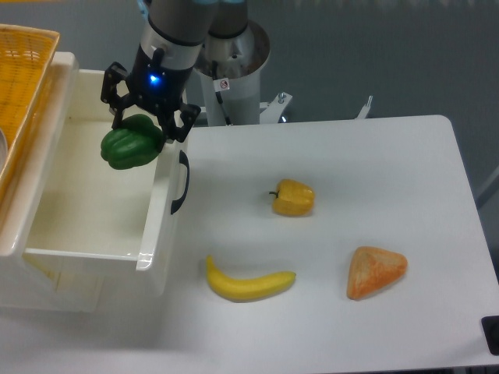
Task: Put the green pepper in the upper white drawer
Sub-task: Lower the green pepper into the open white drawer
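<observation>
The green pepper (pixel 130 146) is glossy, dark green and lobed. It hangs in my gripper (pixel 144 125), which is shut on its top. The pepper is held above the inside of the upper white drawer (pixel 93 257), near its right front wall. The drawer is pulled open at the left of the table, and its curved black handle (pixel 180 183) faces the table. The drawer's inside looks empty.
A yellow-orange woven basket (pixel 22 86) sits on top of the drawer unit at far left. On the white table lie a yellow pepper (pixel 294 197), a banana (pixel 248 283) and an orange triangular bread piece (pixel 376 271). The robot base (pixel 234 62) stands behind the table.
</observation>
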Tool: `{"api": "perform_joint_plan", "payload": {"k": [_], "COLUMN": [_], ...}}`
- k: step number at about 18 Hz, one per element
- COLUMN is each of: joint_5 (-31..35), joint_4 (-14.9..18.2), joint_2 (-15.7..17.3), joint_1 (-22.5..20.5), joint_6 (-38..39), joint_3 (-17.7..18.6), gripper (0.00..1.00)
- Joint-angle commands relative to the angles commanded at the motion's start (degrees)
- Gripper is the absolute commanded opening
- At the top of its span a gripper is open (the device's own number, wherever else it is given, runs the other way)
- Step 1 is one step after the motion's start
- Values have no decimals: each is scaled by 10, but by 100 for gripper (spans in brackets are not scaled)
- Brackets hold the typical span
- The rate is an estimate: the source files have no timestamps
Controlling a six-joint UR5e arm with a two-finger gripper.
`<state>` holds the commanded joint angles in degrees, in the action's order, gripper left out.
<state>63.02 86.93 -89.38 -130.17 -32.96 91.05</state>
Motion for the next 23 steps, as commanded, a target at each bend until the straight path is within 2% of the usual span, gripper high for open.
{"api": "perform_joint_plan", "payload": {"k": [4, 23], "joint_5": [-1, -2], "joint_4": [-2, -2], "joint_2": [-3, -17], "joint_1": [9, 32], "joint_6": [-1, 0], "joint_3": [13, 12], "gripper": [58, 65]}}
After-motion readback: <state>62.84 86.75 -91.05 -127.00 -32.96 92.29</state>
